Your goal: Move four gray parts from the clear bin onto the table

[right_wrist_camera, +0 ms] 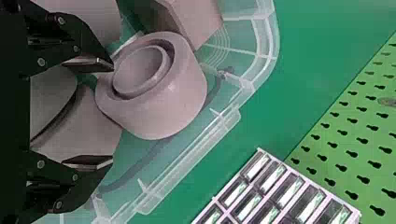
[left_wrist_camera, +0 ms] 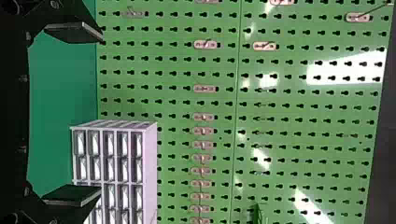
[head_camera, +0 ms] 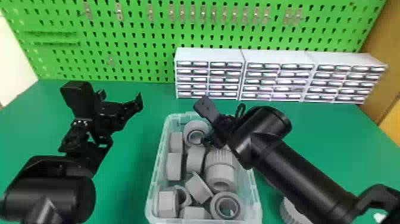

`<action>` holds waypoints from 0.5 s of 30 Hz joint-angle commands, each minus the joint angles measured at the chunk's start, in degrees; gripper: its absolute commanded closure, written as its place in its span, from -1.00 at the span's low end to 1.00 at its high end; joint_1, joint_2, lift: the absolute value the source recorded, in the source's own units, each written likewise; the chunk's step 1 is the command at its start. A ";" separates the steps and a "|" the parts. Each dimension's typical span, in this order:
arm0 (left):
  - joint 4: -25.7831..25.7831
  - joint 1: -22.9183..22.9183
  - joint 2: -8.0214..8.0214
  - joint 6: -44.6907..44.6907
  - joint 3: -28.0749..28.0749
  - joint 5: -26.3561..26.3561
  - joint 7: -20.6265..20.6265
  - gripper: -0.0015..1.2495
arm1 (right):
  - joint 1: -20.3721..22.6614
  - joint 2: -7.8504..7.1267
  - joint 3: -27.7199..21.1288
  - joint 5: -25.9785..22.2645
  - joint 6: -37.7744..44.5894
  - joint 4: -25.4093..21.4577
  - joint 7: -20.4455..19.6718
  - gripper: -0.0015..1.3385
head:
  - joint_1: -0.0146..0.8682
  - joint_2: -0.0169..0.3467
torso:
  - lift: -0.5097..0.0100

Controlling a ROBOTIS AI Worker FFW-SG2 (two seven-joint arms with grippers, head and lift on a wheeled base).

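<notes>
Lying just beside the right gripper [head_camera: 200,123], one gray part [right_wrist_camera: 173,109].

Looks like a workshop, or a lab fitted out like one: backed by a green pegboard [head_camera: 134,35] bearing metal hooks [head_camera: 119,12], furnished with a green table [head_camera: 131,181], and equipped with small-parts drawer cabinets [head_camera: 208,55] set side by side.

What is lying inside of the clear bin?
The clear bin holds gray parts, some ring-shaped, one with a ribbed end. In the head view, the right arm and its pincer cover the bin's far right corner; what lies beneath the upper parts cannot be seen.
</notes>
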 commanded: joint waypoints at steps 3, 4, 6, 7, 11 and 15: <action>0.00 -0.20 0.11 0.01 -0.09 0.08 -0.01 -0.78 | -0.20 0.10 0.21 -0.35 -1.65 0.74 -1.36 -0.17 | 0.57 -0.72 | 0.77; 0.00 -0.20 0.20 -0.08 -0.18 0.17 -0.01 -0.78 | -0.20 0.18 0.38 -0.35 -1.91 0.91 -1.53 -0.17 | 0.57 -0.72 | 0.77; 0.00 -0.20 0.20 -0.08 -0.18 0.25 -0.01 -0.78 | -0.29 0.18 0.47 -0.44 -2.18 1.09 -1.80 -0.17 | 0.57 -0.72 | 0.77; 0.00 -0.29 0.20 -0.08 -0.26 0.25 -0.01 -0.78 | -0.29 0.18 0.47 -0.52 -2.35 1.18 -1.97 -0.17 | 0.57 -0.72 | 0.77; 0.00 -0.29 0.29 -0.08 -0.26 0.34 -0.01 -0.78 | -0.29 0.27 0.47 -0.96 -2.88 1.71 -2.32 -0.17 | 0.57 -0.72 | 0.77; 0.00 -0.38 0.46 -0.08 -0.26 0.43 -0.01 -0.78 | -0.20 0.36 0.56 -1.05 -3.32 1.88 -2.41 -0.17 | 0.57 -0.72 | 0.77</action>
